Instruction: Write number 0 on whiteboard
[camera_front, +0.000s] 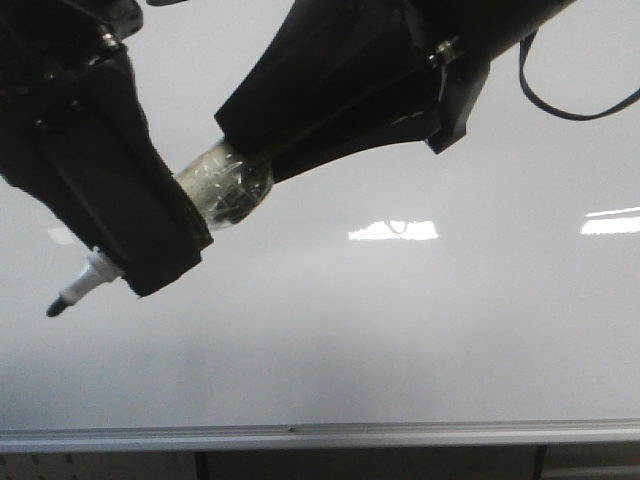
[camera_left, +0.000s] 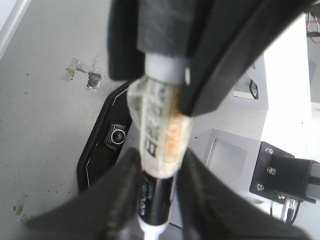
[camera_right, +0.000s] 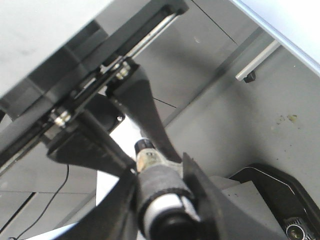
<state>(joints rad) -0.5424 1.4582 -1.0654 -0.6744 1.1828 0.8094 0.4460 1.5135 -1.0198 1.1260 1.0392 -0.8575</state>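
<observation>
The whiteboard (camera_front: 420, 330) fills the front view, glossy pale grey, with a silver rail (camera_front: 320, 435) along its bottom. No drawn number 0 shows on it. A marker pen (camera_front: 78, 290) lies slanted in front of the board, its black tip down-left and off the surface. My left gripper (camera_front: 160, 265) is shut on its black barrel (camera_left: 156, 197). My right gripper (camera_front: 250, 150) is shut on its taped, grey-wrapped rear end (camera_right: 160, 192). Clear tape (camera_front: 225, 185) wraps the pen between the two grippers.
Bright light reflections (camera_front: 393, 230) sit mid-board and at the right edge (camera_front: 610, 222). A black cable (camera_front: 560, 105) loops at the upper right. Below, the left wrist view shows a grey surface with a black camera housing (camera_left: 112, 135) and tape scraps (camera_left: 85, 75).
</observation>
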